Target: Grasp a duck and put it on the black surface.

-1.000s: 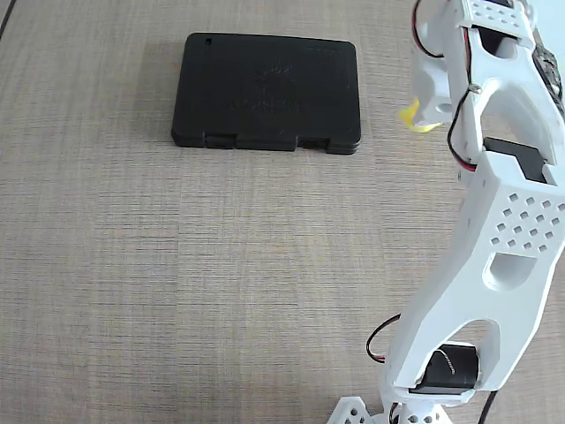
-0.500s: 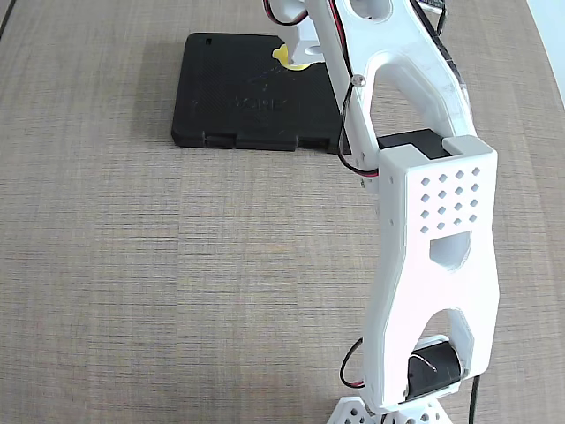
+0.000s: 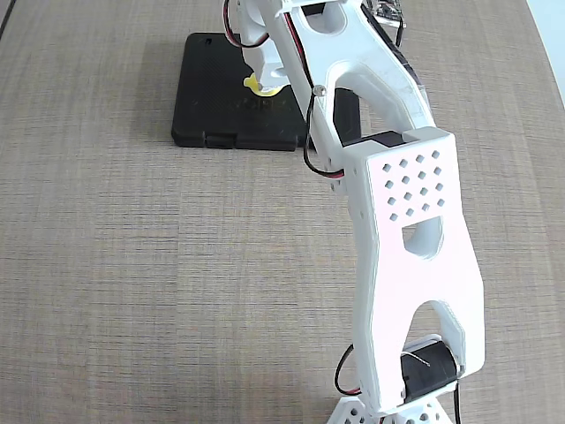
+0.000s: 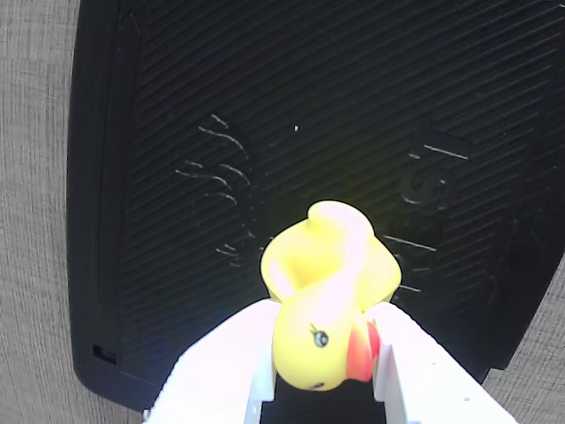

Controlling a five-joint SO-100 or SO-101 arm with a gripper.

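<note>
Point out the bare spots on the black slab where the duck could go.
The black surface is bare everywhere except at the duck, held between the fingers. Free patches: the ribbed middle with embossed lettering, and the strip along the left edge in the wrist view. Crowded only under the gripper.

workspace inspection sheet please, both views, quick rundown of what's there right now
surface: beige woven-texture tabletop, bare apart from the slab
job's things: tiny yellow rubber duck over the flat matte black plastic slab; contact with slab cannot be told
clutter: nothing seen
grippers: white pincer shut on the duck's head
cables: red and black wires along the white arm
surroundings: pale strip at the fixed view's top right corner
</note>
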